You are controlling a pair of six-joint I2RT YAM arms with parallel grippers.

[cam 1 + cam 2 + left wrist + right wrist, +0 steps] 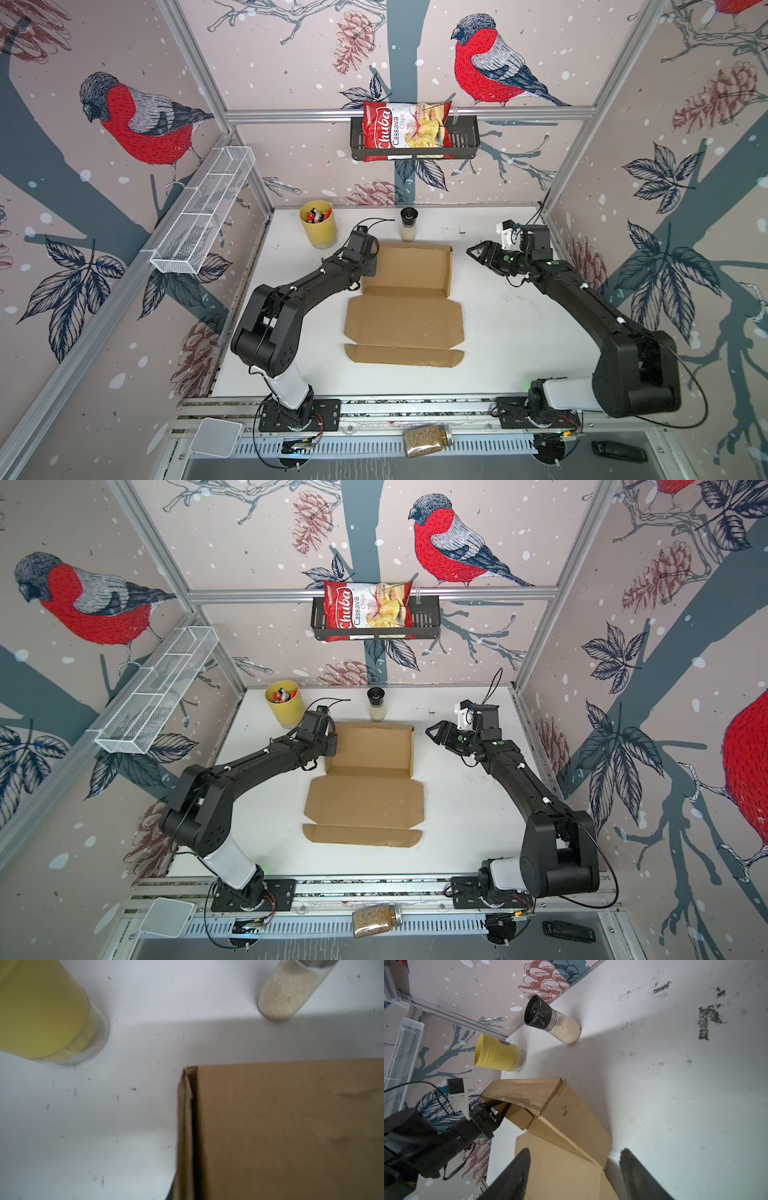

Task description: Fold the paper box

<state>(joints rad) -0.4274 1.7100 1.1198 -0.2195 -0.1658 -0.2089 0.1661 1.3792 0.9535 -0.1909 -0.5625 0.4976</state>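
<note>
The paper box [405, 316] [365, 800] is brown cardboard in the middle of the white table. Its far half has the back and right walls raised, and its near flaps lie flat. My left gripper [370, 266] [330, 746] is at the box's left wall. In the right wrist view its fingers [500, 1108] are shut on the left side flap of the paper box [571, 1126]. The left wrist view shows that folded edge of the box [187, 1126]. My right gripper [471, 250] [430, 731] [574, 1151] stands open just right of the right wall, touching nothing.
A yellow cup of pens [318, 224] and a glass grinder [408, 224] stand close behind the box. A white wire basket [203, 212] hangs on the left wall. A black basket with a chips bag [409, 133] hangs at the back. A jar [428, 439] lies on the front rail.
</note>
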